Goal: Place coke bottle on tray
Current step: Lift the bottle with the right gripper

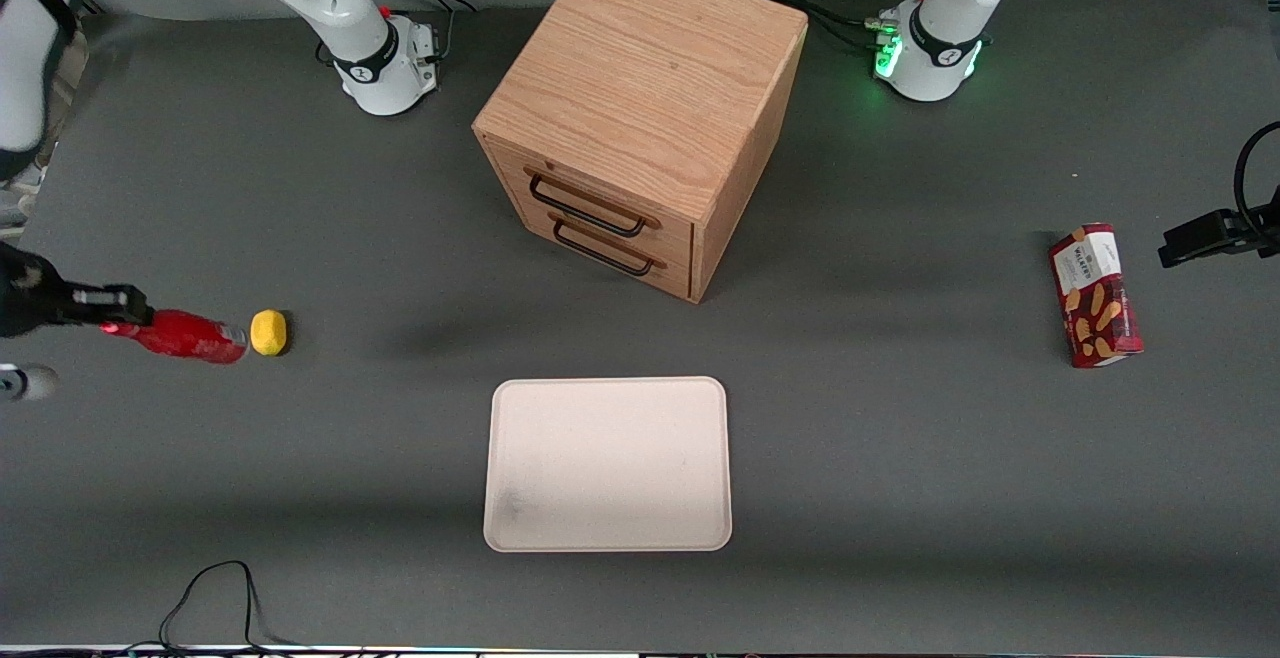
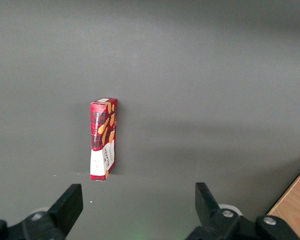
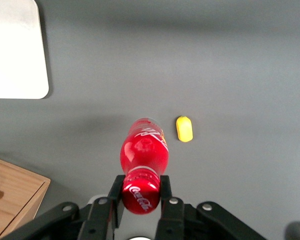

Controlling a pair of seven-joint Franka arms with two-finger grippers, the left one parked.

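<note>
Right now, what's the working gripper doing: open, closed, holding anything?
Right gripper: closed on the coke bottle, gripping it near the cap end, at the working arm's end of the table, beside the yellow object. The tray holds nothing yet.

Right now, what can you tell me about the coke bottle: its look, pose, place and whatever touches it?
The coke bottle is small, glossy red plastic by its look, with white script on its label. The gripper is shut on its narrow upper end, one finger on each side. In the front view it is tilted nearly level, at the working arm's end of the table, with its base close beside the yellow object. Whether they touch, or whether the bottle is off the table, I cannot tell. It is not on the tray.
</note>
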